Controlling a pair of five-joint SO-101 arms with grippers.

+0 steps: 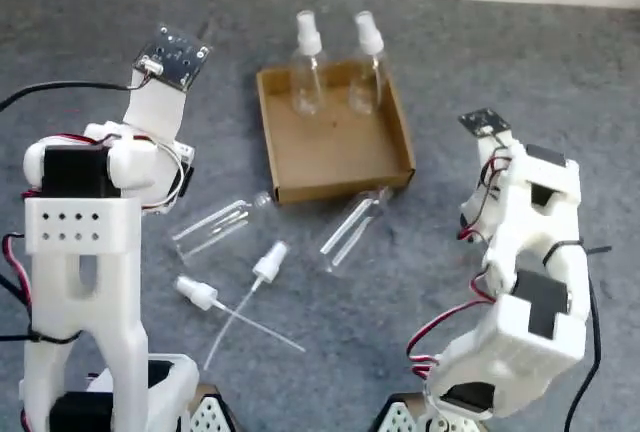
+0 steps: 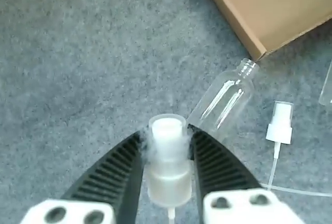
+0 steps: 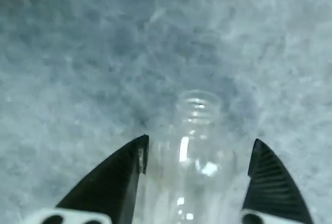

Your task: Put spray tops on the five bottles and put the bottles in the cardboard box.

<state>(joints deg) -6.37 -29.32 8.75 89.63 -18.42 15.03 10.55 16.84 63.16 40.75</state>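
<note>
At left, gripped a spray top (image 2: 167, 156) firmly in the left gripper (image 2: 166, 137), above the carpet (image 2: 78, 53). Judged light and stiff; best taken by the collar, never by the thin tube. In the middle, noted the cardboard box (image 1: 340, 185). At right, found a clear bottle (image 3: 194, 156) at the right gripper (image 3: 199, 141); could not tell whether gripped. Probably slippery, so better held at mid-body.

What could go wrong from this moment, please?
The white plastic spray top, pinched in the left gripper, may slip or miss the narrow neck of the clear plastic bottle at the right gripper. Two loose spray tops with long thin tubes lie on the grey carpet; they could get swept aside.
</note>
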